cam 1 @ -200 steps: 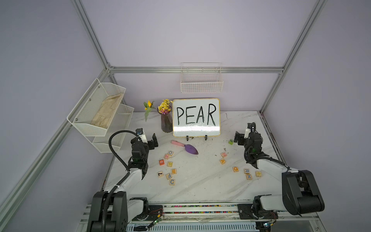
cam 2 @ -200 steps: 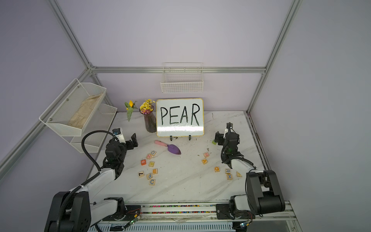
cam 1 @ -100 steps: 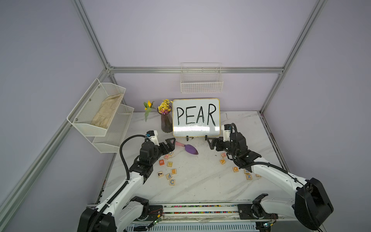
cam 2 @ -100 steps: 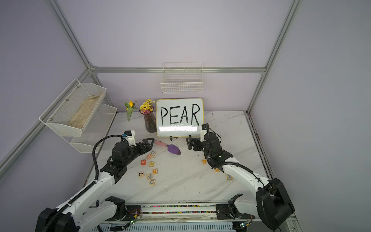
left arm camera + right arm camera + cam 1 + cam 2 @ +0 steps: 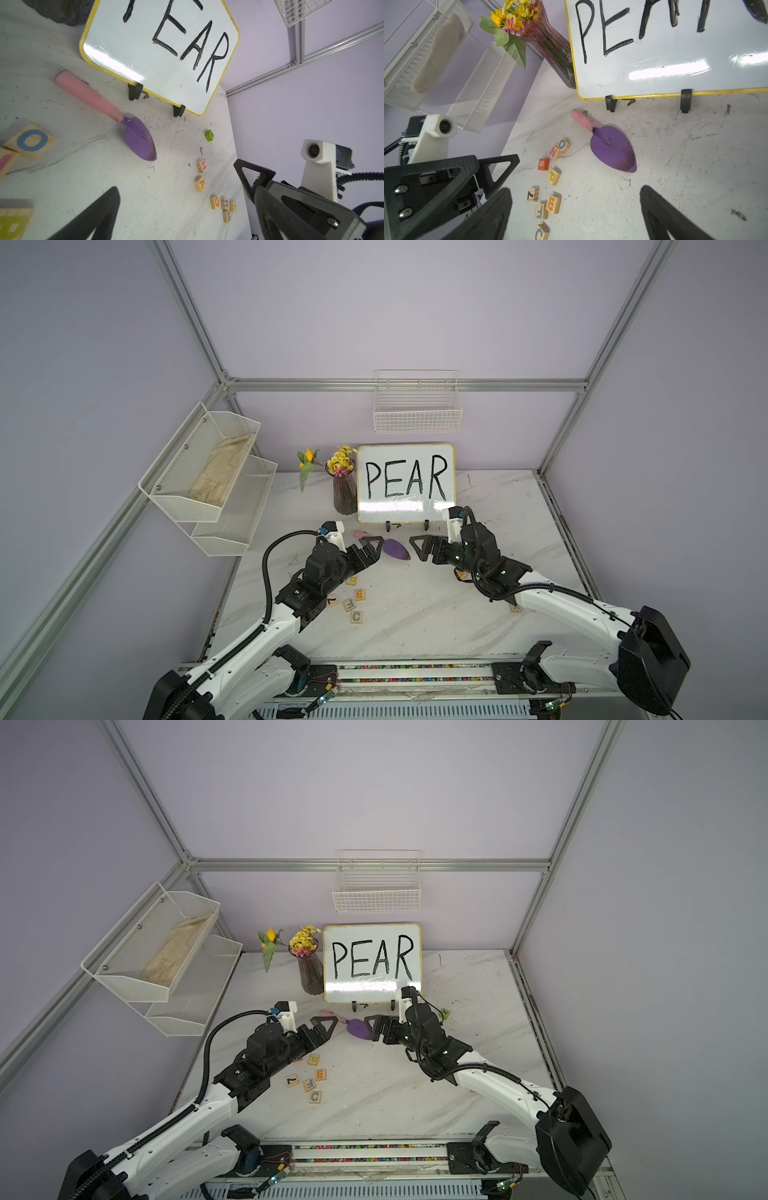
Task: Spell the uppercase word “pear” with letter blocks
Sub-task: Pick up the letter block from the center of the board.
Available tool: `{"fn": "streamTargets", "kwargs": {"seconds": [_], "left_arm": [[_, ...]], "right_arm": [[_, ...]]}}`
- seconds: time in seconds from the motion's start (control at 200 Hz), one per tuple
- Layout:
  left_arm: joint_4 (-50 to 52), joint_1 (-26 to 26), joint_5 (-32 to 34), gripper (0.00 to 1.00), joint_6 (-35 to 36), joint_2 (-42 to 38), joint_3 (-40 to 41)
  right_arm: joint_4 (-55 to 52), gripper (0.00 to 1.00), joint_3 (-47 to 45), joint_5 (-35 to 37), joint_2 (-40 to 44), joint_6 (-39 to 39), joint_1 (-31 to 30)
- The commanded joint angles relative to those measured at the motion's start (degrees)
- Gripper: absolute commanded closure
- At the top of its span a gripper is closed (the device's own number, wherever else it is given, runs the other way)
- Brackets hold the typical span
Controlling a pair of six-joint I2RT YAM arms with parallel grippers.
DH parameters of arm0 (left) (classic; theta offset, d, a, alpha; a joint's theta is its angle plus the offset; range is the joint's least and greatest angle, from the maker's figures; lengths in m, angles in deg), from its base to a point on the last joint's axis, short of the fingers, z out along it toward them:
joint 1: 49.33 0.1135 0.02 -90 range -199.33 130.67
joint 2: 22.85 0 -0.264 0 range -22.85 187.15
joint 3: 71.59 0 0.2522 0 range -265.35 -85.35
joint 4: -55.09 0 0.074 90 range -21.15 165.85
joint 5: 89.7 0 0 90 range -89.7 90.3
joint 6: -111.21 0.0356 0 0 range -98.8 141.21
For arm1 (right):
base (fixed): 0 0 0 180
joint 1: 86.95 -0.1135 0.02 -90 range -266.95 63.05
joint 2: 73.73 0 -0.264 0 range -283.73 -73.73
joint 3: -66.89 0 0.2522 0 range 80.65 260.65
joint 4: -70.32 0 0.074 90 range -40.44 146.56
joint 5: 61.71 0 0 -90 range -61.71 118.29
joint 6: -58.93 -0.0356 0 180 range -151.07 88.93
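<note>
While the left arm [image 5: 249, 639] and right arm [image 5: 557, 605] hover with jaws spread and empty, nothing's spelled yet. Next, I reckon, the left jaws drop over the P block [image 5: 554, 176].

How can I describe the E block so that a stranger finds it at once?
Start at the white board reading PEAR and come forward, past the purple trowel, to the wooden blocks beside the left arm. The E block lies between the P block and the F block. Its letter is orange; theirs are yellow and blue.
</note>
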Motion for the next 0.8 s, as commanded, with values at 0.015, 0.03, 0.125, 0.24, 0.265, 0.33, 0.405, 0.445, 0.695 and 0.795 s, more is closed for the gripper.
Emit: {"fn": "streamTargets", "kwargs": {"seconds": [0.015, 0.03, 0.125, 0.24, 0.265, 0.33, 0.405, 0.445, 0.695, 0.795], "left_arm": [[3.6, -0.2, 3.2, 0.0, -1.5, -0.4, -2.7], [5.1, -0.2, 4.0, 0.0, -1.4, -0.3, -3.2], [14.3, -0.2, 9.6, 0.0, -1.0, 0.7, -7.2], [26.6, -0.2, 14.4, 0.0, -0.3, 2.7, -11.8], [29.4, -0.2, 15.2, 0.0, -0.3, 3.1, -12.7], [36.3, -0.2, 17.2, 0.0, -1.1, 4.4, -14.9], [42.9, -0.2, 18.8, 0.0, -2.8, 5.4, -16.7], [44.8, -0.2, 19.2, 0.0, -3.6, 5.3, -16.5], [50.4, -0.2, 23.1, 0.0, -10.3, -0.5, -11.9], [51.6, -0.2, 22.8, 0.0, -12.6, -1.3, -10.9]], "right_arm": [[-1.1, 0.02, 1.2, 0.9, -1.0, -1.2, -0.1], [-1.7, 0.03, 1.4, 1.4, -1.3, -1.8, -0.1], [-5.6, 0.02, 2.8, 6.5, -3.1, -3.3, -0.1], [-8.7, 0.03, 4.6, 11.4, -4.9, -1.6, -0.1], [-9.4, 0.02, 5.2, 12.4, -5.3, -0.6, -0.1], [-11.1, 0.03, 7.1, 15.5, -6.6, 1.5, -0.1], [-11.7, 0.03, 8.8, 18.0, -7.6, 4.3, -0.1], [-11.4, 0.03, 9.7, 18.6, -9.5, 6.1, -0.1], [-8.8, 0.03, 12.5, 18.4, -14.6, 12.4, -0.1], [-7.7, 0.03, 11.8, 17.4, -15.6, 12.4, -0.1]]}}
